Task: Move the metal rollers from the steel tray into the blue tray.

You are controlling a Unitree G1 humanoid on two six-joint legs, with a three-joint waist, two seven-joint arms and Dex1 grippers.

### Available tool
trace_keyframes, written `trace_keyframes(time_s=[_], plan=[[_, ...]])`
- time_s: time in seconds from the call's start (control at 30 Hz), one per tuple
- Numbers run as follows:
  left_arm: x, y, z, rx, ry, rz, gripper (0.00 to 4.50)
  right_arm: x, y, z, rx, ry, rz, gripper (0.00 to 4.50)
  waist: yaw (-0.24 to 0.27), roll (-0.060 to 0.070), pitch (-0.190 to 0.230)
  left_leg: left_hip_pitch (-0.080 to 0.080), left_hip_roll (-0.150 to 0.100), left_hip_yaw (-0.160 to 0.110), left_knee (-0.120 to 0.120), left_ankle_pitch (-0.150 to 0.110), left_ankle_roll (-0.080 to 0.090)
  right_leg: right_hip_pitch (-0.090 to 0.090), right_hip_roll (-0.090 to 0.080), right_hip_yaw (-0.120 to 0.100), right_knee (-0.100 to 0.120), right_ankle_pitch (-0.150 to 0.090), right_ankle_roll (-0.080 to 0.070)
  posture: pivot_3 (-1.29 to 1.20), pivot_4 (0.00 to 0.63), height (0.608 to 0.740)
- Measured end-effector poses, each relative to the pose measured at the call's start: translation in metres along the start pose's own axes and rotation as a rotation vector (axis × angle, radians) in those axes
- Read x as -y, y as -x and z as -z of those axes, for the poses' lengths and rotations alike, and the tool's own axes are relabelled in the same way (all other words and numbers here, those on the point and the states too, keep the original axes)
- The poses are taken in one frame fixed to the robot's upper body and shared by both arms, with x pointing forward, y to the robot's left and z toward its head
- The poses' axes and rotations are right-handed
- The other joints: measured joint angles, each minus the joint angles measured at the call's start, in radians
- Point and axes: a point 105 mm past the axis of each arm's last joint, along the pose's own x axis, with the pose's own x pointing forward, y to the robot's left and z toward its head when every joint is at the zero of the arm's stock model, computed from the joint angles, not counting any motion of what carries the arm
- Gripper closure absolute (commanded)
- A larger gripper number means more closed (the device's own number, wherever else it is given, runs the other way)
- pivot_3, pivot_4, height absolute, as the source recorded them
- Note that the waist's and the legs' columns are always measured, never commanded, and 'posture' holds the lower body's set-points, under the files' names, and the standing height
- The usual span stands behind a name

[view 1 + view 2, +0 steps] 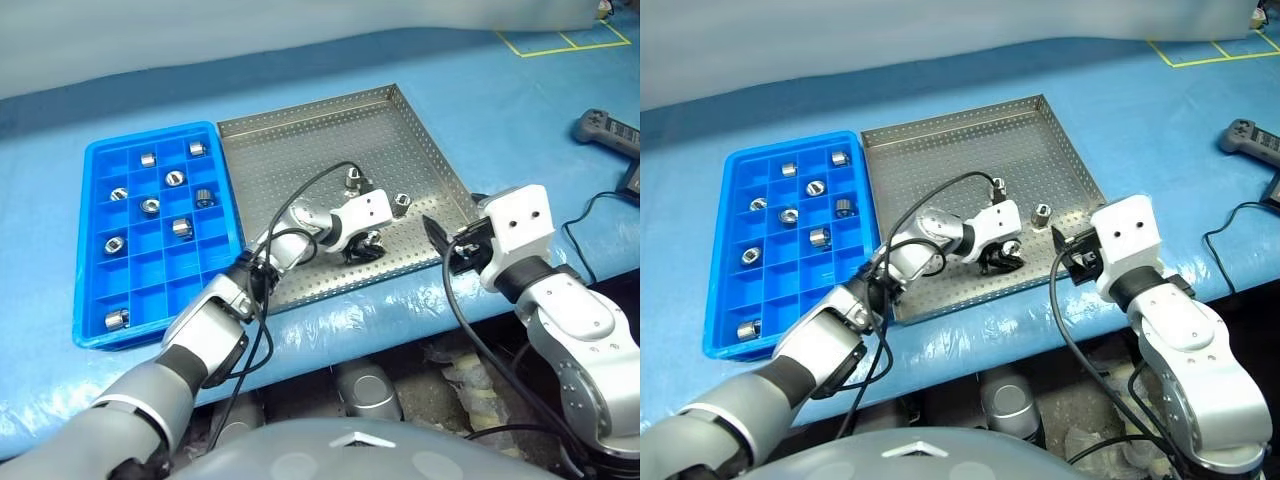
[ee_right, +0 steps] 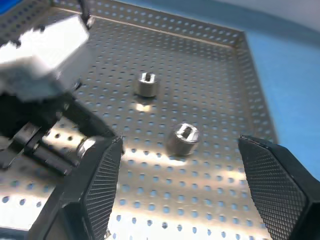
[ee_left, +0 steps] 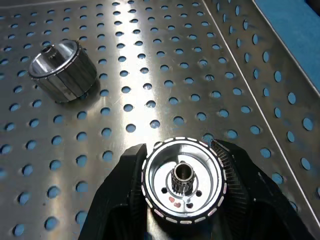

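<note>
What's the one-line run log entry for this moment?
left gripper: shut on roller in steel tray | right gripper: open, above tray | blue tray: holds rollers

The metal rollers (image 3: 183, 186) gleam like polished, ribbed steel. The steel tray (image 1: 330, 130) is brushed, perforated metal; the blue tray (image 1: 95, 250) is glossy plastic.

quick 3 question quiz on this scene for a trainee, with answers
1. How many metal rollers lie loose on the steel tray, outside either gripper?
2. True or false: the right gripper holds a roller.
3. What sits between the fingers of the left gripper? A) a metal roller B) a cable C) nothing

Key: 1) two; 2) false, it is open and holds nothing; 3) A
</note>
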Motion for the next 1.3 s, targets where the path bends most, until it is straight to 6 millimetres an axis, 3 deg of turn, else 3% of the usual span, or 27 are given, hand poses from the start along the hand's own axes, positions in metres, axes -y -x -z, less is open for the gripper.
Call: trace_keyframes(time_s=[0.13,0.23,0.37,0.47,0.67,0.8,1.13,1.3], plan=[[-0.014,0.052,-0.014,0.068,-0.014,-0.079,2.79,-0.024,-0.009,-0.001,0.044,-0.076,-0.226,0.63,0.019,0.0,0.0,0.001,0.001,0.0,-0.002,0.0,0.0,0.0,0.0,0.0,0.0,0.0,0.0,-0.14,0.15,0.74],[-0.019,0.094,-0.005,0.062,0.017,-0.165,2.79,-0.052,-0.008,-0.023,0.157,-0.084,-0.455,0.63,0.052,0.001,0.001,0.001,0.001,-0.002,-0.003,0.0,0.0,0.0,0.001,-0.001,0.0,-0.001,-0.001,-0.08,0.15,0.74],[-0.018,0.132,-0.005,0.062,0.025,-0.264,2.79,-0.076,-0.006,-0.038,0.231,-0.1,-0.657,0.63,0.115,0.0,0.002,0.0,0.001,-0.003,-0.002,0.0,0.0,0.0,0.001,-0.003,0.0,-0.001,-0.002,-0.01,0.15,0.74],[-0.015,0.163,0.001,0.028,0.023,-0.383,2.79,-0.091,-0.011,-0.035,0.206,-0.098,-0.76,0.63,0.164,-0.001,0.002,0.001,0.001,-0.002,-0.002,0.0,0.0,0.0,0.0,-0.003,0.0,-0.001,-0.002,0.04,0.15,0.74],[-0.013,0.206,0.025,-0.052,0.112,-0.654,2.79,-0.099,-0.025,-0.027,0.164,-0.084,-0.8,0.63,0.241,-0.003,0.003,0.0,0.001,-0.003,-0.001,0.0,0.0,0.0,0.0,-0.005,0.0,-0.001,-0.003,0.09,0.15,0.74],[-0.007,0.219,0.038,-0.111,0.155,-0.734,2.79,-0.102,-0.024,-0.026,0.161,-0.088,-0.826,0.63,0.268,-0.003,0.003,0.0,0.001,-0.004,-0.001,0.0,0.0,0.0,0.0,-0.006,0.0,-0.002,-0.003,0.11,0.15,0.74],[-0.006,0.222,0.077,-0.215,0.271,-0.794,2.79,-0.105,-0.024,-0.025,0.153,-0.092,-0.841,0.63,0.282,-0.003,0.003,0.001,0.002,-0.004,0.0,0.0,0.0,0.001,0.0,-0.006,0.001,-0.002,-0.004,0.09,0.15,0.74],[-0.01,0.223,0.09,-0.24,0.313,-0.813,1.19,-0.103,-0.025,-0.026,0.163,-0.094,-0.83,0.63,0.282,-0.003,0.003,0.0,0.002,-0.004,0.0,0.0,0.0,0.0,0.0,-0.006,0.001,-0.002,-0.004,0.08,0.15,0.74]])
